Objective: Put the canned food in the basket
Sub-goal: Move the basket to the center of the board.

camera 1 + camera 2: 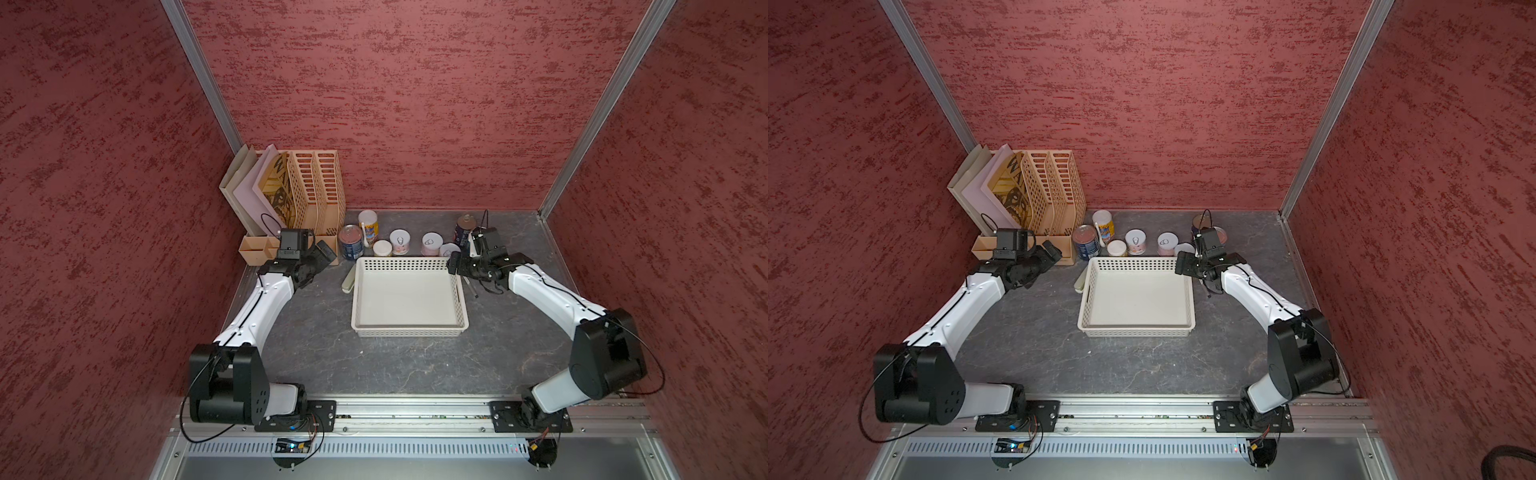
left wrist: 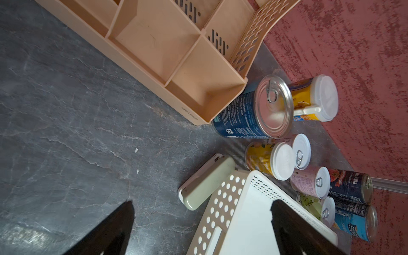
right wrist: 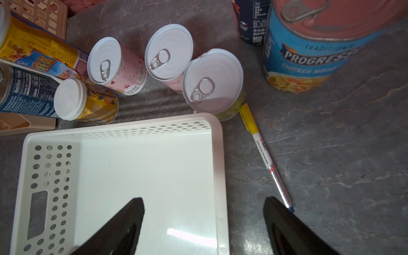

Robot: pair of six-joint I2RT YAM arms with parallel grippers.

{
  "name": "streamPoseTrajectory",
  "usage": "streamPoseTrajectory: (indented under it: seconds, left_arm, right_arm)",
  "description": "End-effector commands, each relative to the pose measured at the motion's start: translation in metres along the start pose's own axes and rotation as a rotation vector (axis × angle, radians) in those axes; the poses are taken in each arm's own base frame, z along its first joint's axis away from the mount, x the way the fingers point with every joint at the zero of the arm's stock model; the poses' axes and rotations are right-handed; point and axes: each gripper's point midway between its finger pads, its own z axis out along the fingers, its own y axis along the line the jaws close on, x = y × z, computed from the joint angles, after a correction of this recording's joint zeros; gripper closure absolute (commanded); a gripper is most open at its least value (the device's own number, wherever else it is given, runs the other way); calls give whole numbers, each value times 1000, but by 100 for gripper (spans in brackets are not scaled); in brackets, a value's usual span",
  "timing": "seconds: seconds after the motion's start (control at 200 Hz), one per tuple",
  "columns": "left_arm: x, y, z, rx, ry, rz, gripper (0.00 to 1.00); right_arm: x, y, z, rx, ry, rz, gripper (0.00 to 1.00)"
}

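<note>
Cans stand upright in a row on the desk just behind the far wall of the basket, which holds none of them yet. Right end effector, jaws spread wide and empty, hangs over the basket's far right corner with the green can directly ahead and nearest, its axis vertical, a pen lying just beside it. Left end effector, also wide open and empty, hovers off the basket's far left corner, closer to the blue can at that end of the row.
</note>
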Motion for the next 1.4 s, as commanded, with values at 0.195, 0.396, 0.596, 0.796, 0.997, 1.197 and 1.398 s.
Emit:
streamPoseTrajectory:
  seconds: [0.195, 0.396, 0.596, 0.796, 0.997, 1.197, 1.398]
  left_arm:
    - [8, 3, 8, -65, 105, 27, 0]
    - [9, 0, 4, -36, 107, 28, 0]
    - [12, -12, -1, 26, 120, 55, 0]
    - [19, -29, -8, 175, 103, 73, 0]
    - [17, -26, -8, 164, 111, 62, 0]
    - [9, -18, -16, 133, 88, 45, 0]
    - [6, -14, -23, 101, 81, 36, 0]
  right_arm:
    - [1, 5, 35, 64, 66, -52, 32]
    - [5, -1, 47, 137, 106, -67, 39]
    - [5, -4, 50, 157, 106, -72, 56]
    - [8, -7, 55, 184, 123, -72, 75]
    - [12, -7, 48, 193, 119, -66, 88]
    - [29, -1, 32, 146, 141, -14, 96]
    - [58, 6, 5, 45, 175, 51, 100]
